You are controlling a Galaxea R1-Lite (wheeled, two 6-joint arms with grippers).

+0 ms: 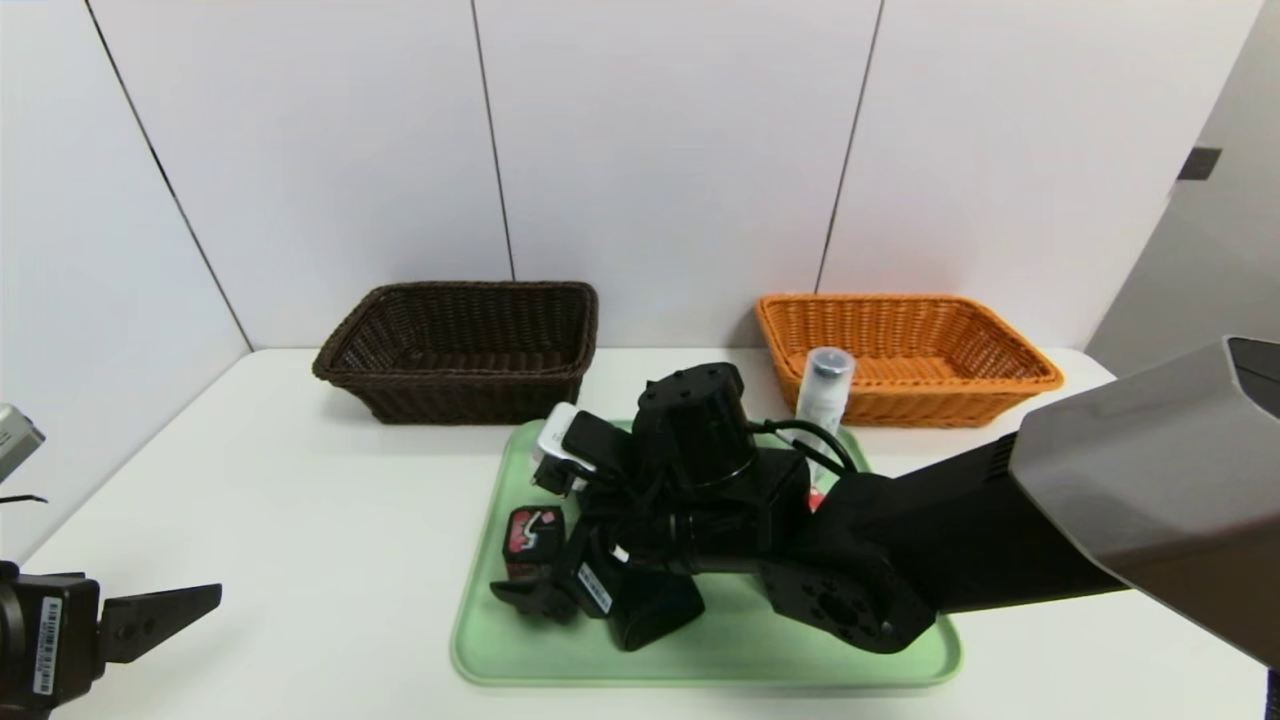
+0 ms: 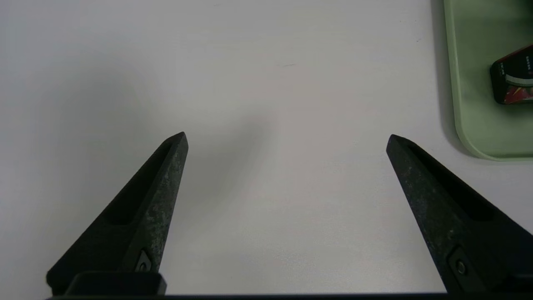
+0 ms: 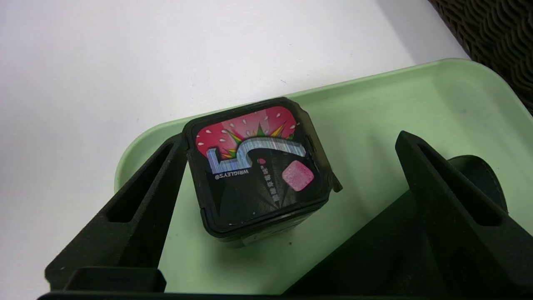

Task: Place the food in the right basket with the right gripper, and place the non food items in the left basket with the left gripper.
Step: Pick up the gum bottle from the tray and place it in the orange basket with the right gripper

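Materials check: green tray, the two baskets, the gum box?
Green tray: likely plastic, smooth, one-piece, rolled lip. Brown basket and orange basket: woven wicker, natural or synthetic unclear. Gum box: seemingly hard black plastic, glossy printed lid.

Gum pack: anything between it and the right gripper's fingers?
Nothing visible. The right gripper already straddles the gum pack on the green tray: one finger sits against its side, the other stands clear with only bare tray between. The jaws are open.
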